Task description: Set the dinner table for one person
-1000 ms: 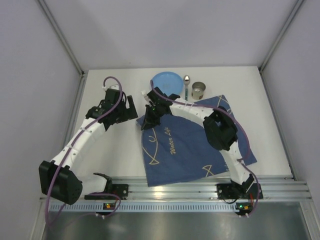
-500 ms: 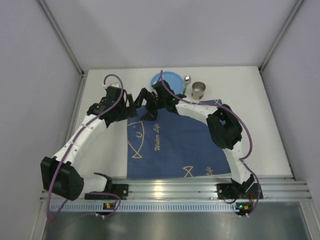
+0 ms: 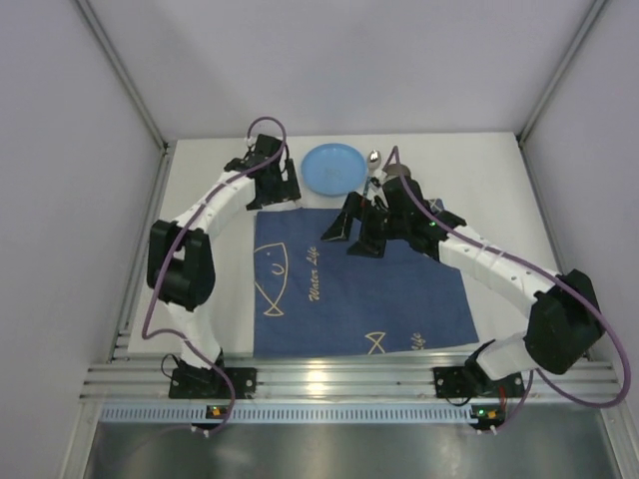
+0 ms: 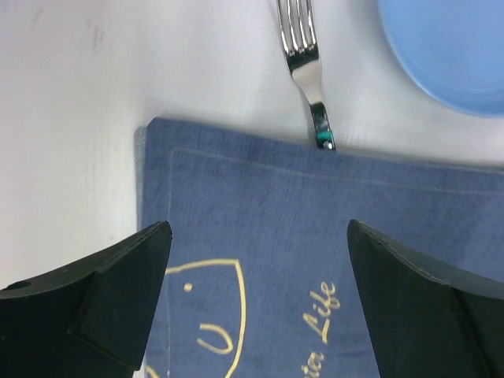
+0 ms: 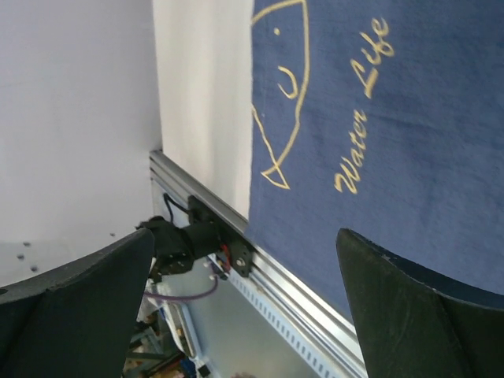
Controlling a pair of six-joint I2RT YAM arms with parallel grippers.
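Squared up since a second ago, the blue fish-print cloth [image 3: 349, 289] now lies flat where it had sat skewed, and the right arm has swung away from its far left corner, the left arm toward its far edge.

The white tabletop [image 3: 499, 190] fills the floor of the grey-walled booth, its ribbed rail [image 3: 349, 379] running along the near side where the arm bases are bolted. On it, the cloth's near edge runs along that rail. Beyond its far edge wait a blue plate [image 3: 332, 168], a spoon [image 3: 373, 158] and a metal tin [image 3: 399, 172], the tin partly hidden by the right arm. A fork [image 4: 303, 55] lies tines-out on bare tabletop, its handle end meeting the cloth's far edge; whether it runs underneath cannot be told.

With the cloth down, the plate looks to be next. Doing that well means lifting it clear instead of sliding it, so the cloth does not ruck, and setting it near the middle with room either side for cutlery. Drawing the fork out should be done away from the hem.

Neither arm carries anything: the left gripper [image 4: 258, 232] hangs spread wide above the cloth's far left corner, and the right gripper [image 5: 244, 236], equally wide, hovers over the cloth without touching it.
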